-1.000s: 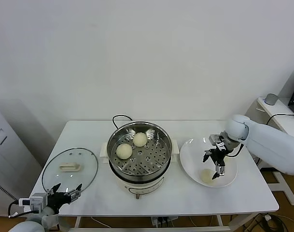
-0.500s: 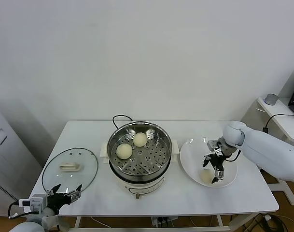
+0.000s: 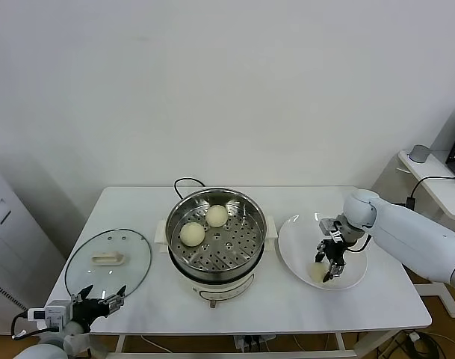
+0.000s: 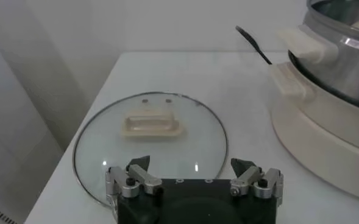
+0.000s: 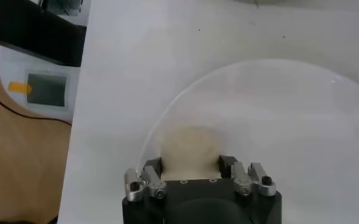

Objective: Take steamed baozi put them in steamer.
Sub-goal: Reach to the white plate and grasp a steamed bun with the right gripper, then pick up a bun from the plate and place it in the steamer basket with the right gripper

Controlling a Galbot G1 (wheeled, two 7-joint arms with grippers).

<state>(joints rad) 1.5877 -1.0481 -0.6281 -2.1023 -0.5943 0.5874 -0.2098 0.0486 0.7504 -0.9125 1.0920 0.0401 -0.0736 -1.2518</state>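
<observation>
Down low at the table's near left corner, my left gripper [image 3: 100,305] waits spread wide by the glass lid [image 3: 107,259]. My right gripper [image 3: 325,268] pinches a baozi [image 5: 188,146] on the white plate [image 3: 356,275]. Beyond, two more buns [image 3: 192,233] sit in the steamer [image 3: 246,206].

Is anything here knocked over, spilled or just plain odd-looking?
Nothing stands out. Two baozi sit in the steamer, the glass lid lies flat beside it, and the right gripper is around a third baozi on the white plate. The left gripper waits near the lid.
</observation>
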